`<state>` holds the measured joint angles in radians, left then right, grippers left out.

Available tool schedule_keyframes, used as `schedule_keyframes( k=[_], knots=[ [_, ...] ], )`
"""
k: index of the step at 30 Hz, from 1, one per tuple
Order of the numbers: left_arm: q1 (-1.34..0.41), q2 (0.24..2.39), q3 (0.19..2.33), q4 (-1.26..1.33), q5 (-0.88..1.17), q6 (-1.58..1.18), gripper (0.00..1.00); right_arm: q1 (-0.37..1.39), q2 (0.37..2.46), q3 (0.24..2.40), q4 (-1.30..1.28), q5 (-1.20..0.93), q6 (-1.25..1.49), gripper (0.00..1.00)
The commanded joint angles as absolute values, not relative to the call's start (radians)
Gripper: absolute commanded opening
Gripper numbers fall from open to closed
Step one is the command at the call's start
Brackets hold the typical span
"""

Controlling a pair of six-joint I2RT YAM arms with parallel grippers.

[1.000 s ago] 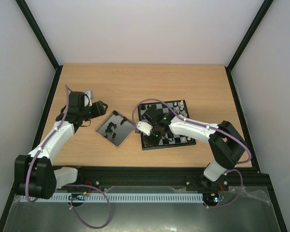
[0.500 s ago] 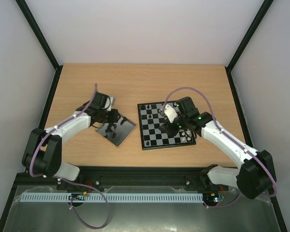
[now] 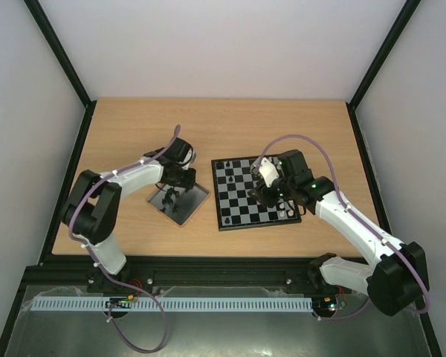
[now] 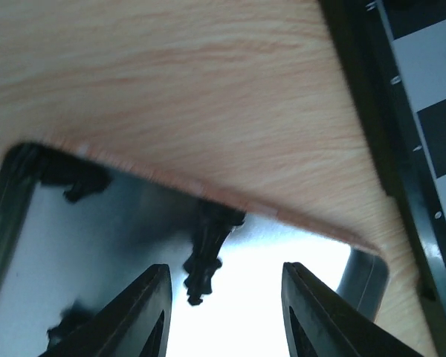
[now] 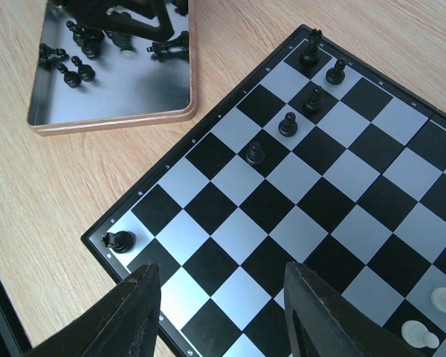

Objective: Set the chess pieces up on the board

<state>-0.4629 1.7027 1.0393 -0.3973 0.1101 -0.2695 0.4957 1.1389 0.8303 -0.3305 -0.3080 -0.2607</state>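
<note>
1. Left gripper (image 4: 224, 301) is hanging open over the tray (image 4: 97, 245) just left of the board (image 5: 271, 204). Nothing's in it, and a toppled black piece (image 4: 206, 253) is lying in line with the gap.
2. Right gripper (image 5: 219, 305) is hovering over the board, jaws apart and empty.
3. A few chess pieces (image 5: 288, 124) are already standing on the board.
4. They're looking tiny, light and slick to me, so I'm guessing a gentle pinch across the middle.

Left gripper (image 3: 180, 181) over the tray (image 3: 200, 195) (dark pieces (image 3: 169, 198) inside); right gripper (image 3: 264, 195) above the board (image 3: 234, 213).
</note>
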Motion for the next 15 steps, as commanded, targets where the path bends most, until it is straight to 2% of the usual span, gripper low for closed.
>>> schedule_keyframes(
  k=[1, 4, 10, 15],
  knots=[
    [-0.490, 1.766, 1.124, -0.472, 0.024, -0.232, 0.39, 0.492, 1.125, 0.818, -0.327, -0.301, -0.261, 0.48],
    [-0.496, 1.812, 1.159, -0.506, 0.011, -0.221, 0.35, 0.492, 1.114, 0.815, -0.328, -0.295, -0.264, 0.48],
    [-0.524, 1.849, 1.175, -0.547, -0.082, -0.197, 0.36, 0.491, 1.111, 0.812, -0.327, -0.296, -0.269, 0.48],
    [-0.526, 1.848, 1.138, -0.535, -0.079, -0.184, 0.34, 0.492, 1.121, 0.811, -0.327, -0.296, -0.274, 0.48]
  ],
)
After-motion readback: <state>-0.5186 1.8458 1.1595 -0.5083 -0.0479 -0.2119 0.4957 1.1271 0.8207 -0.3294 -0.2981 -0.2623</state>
